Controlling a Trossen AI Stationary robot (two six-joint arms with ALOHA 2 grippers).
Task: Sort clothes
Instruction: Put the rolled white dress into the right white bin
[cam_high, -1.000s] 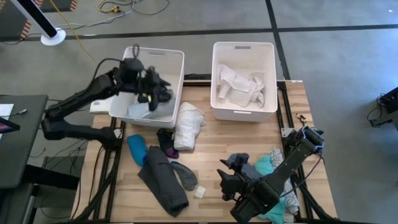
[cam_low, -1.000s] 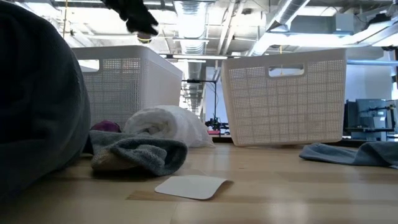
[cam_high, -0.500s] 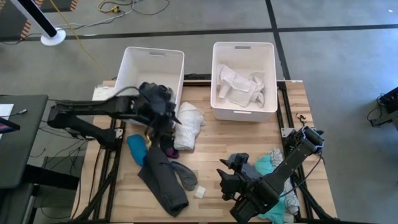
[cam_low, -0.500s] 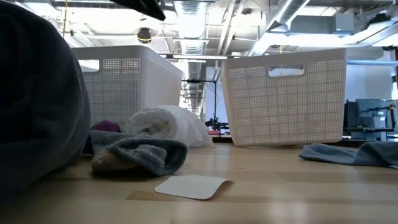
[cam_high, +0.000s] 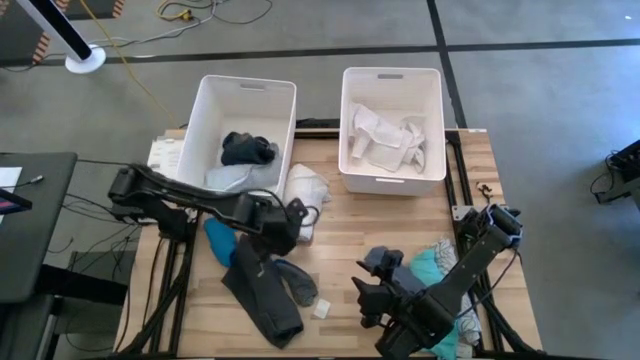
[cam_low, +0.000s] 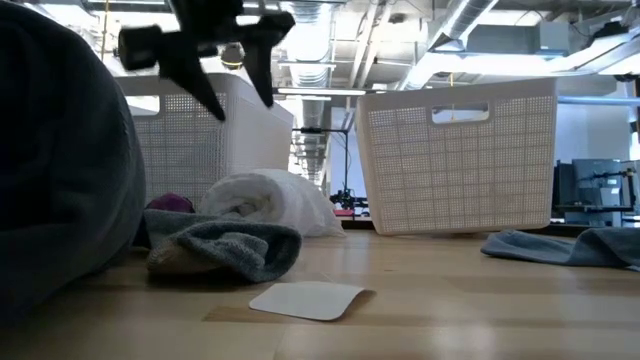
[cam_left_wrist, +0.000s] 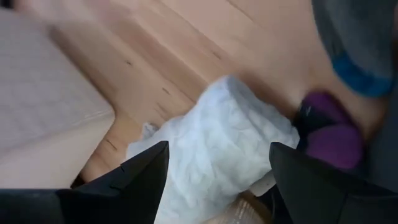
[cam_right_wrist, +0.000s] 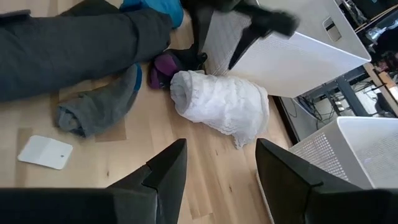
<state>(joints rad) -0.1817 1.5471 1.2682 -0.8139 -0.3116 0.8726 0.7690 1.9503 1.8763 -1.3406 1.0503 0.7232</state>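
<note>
Left pincer (cam_high: 292, 218) fingers apart, nothing between them, hanging over the rolled white garment (cam_high: 303, 199) near the worktop (cam_high: 340, 235) middle, just in front of the left bin (cam_high: 212, 110); low view shows its fingertips below that bin's rim. Right pincer (cam_high: 366, 296) at the near edge of the worktop, fingers apart, nothing held. Left bin holds a black garment (cam_high: 247, 149) and a pale grey one (cam_high: 233, 178); right bin (cam_high: 433, 120) holds white clothes (cam_high: 385, 138). On the worktop: teal-blue piece (cam_high: 220, 240), long dark grey garment (cam_high: 262, 295), small grey piece (cam_high: 298, 282), dark piece with purple (cam_right_wrist: 163, 66) touching the white roll; a pile with teal and grey (cam_high: 428, 265) lies under the right arm at the right side; small white card (cam_high: 321, 309) lies apart, near the grey piece.
</note>
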